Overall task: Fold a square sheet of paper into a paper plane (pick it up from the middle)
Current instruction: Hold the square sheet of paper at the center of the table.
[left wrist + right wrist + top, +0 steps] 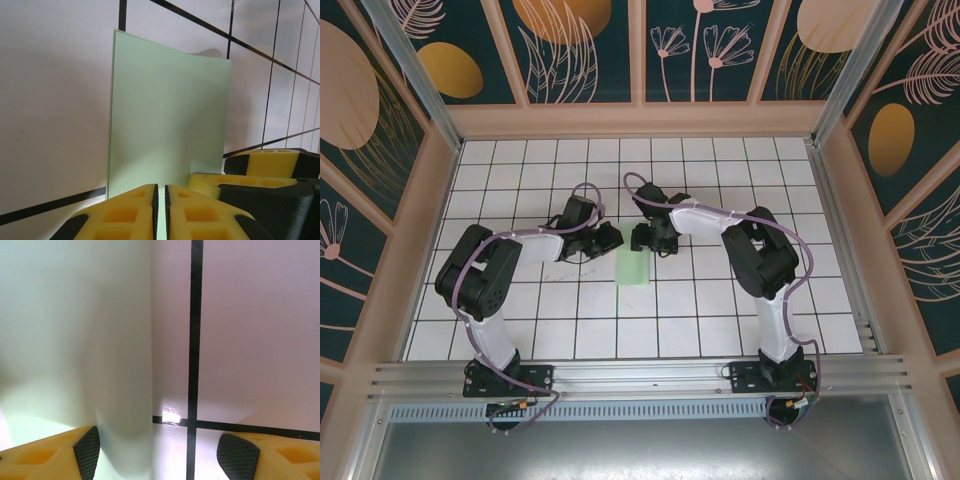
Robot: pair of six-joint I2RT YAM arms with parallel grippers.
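**Thin strip held at neither end**

The left gripper (160,192) has its fingers nearly together, above the paper and not clamped on it, a narrow green strip lying mid-table (770,300). The right gripper (162,452) sits just beside it with its fingers apart, gripping nothing. If the left grips and pulls alone, the flimsy paper could slip, buckle or twist, skewing the next crease.

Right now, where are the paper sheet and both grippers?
square sheet of paper (633,268), top external view, middle of the green strip.
left gripper (160,192), left wrist view, midway between its fingertips.
right gripper (161,441), right wrist view, midway between its fingertips.
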